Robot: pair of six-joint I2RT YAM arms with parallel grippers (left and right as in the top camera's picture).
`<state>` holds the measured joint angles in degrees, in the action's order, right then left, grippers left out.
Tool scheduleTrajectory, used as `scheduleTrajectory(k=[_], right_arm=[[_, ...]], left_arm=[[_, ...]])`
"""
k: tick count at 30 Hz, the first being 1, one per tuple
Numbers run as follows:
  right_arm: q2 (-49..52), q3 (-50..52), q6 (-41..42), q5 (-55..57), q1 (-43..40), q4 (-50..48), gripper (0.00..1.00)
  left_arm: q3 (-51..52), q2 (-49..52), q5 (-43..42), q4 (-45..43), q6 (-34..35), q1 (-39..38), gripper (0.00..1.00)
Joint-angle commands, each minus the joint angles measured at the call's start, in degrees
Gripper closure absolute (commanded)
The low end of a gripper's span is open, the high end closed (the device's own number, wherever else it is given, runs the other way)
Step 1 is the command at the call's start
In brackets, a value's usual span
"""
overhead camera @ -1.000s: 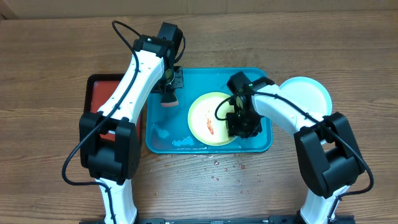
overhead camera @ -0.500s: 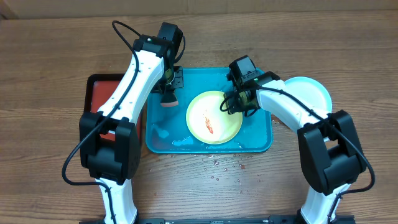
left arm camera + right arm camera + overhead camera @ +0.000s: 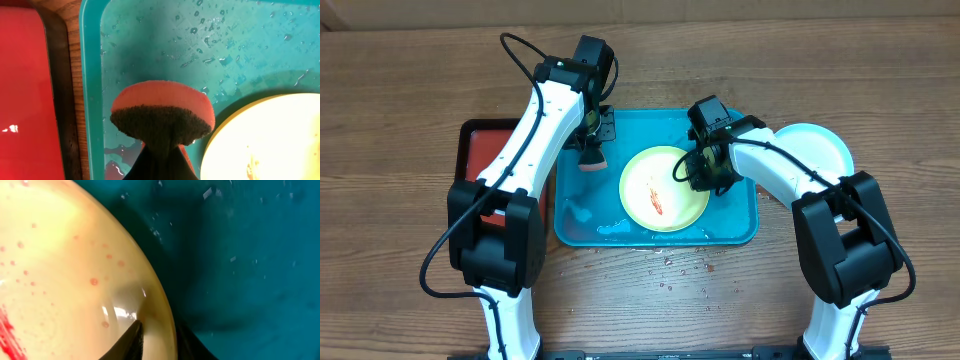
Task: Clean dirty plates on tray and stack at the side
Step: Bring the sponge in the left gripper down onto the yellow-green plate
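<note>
Overhead view brightly, evenly lit; soft shadows cast under arms [image 3: 545,120]; glare seen on wet tray [image 3: 582,228] at 7 o'clock. Left wrist view: sponge [image 3: 162,107] rendered sharp, yellow-green plate [image 3: 270,140] overexposed at 4 o'clock. Right wrist view blurred throughout; fingertips [image 3: 126,347] silhouetted at 6 o'clock.

The left gripper [image 3: 592,150] points down, jaws clamped; the right gripper [image 3: 697,179] angles inward from its bent arm, jaws slightly open and closing.

The overhead camera looks straight down from high up on the whole desk [image 3: 400,90] and the blue tray [image 3: 660,128]. The left wrist camera faces down, close on a sponge [image 3: 162,102] by the tray's left rim. The right wrist camera sits nearest, at the yellow plate [image 3: 60,255] rim. All three share tray and plate.
</note>
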<state>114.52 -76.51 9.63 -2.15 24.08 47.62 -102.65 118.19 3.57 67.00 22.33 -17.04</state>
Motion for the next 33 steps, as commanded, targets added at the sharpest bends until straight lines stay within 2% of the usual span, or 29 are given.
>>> scheduleTrajectory(k=[1, 3, 6, 12, 21, 26, 33], right_arm=[[1.3, -0.3, 5.2, -3.4, -0.1, 1.2, 0.84], [1.3, -0.3, 9.8, -6.2, -0.1, 1.8, 0.96], [1.3, -0.3, 18.1, -10.0, 0.0, 1.6, 0.96], [1.3, -0.3, 26.6, -10.8, 0.1, 0.1, 0.96], [1.3, 1.0, 29.6, -10.8, 0.1, -2.1, 0.96], [1.3, 3.8, 29.6, -11.7, 0.1, -5.2, 0.96], [1.3, 3.8, 26.1, -14.3, 0.1, -5.8, 0.96]], left_arm=[[0.2, -0.3, -0.6, -0.2, 0.0, 0.2, 0.96], [0.2, -0.3, -0.7, -0.2, 0.0, 0.1, 0.96], [0.2, -0.3, -0.7, -0.2, 0.0, 0.1, 0.96], [0.3, -0.3, -3.4, -0.2, 0.0, 0.0, 0.96], [5.1, -0.3, -6.4, -5.2, -0.8, -2.5, 0.96], [10.1, -0.3, -7.1, -10.6, -4.5, -4.6, 0.96], [15.4, -0.3, -6.0, -16.9, -7.2, -6.2, 0.96]])
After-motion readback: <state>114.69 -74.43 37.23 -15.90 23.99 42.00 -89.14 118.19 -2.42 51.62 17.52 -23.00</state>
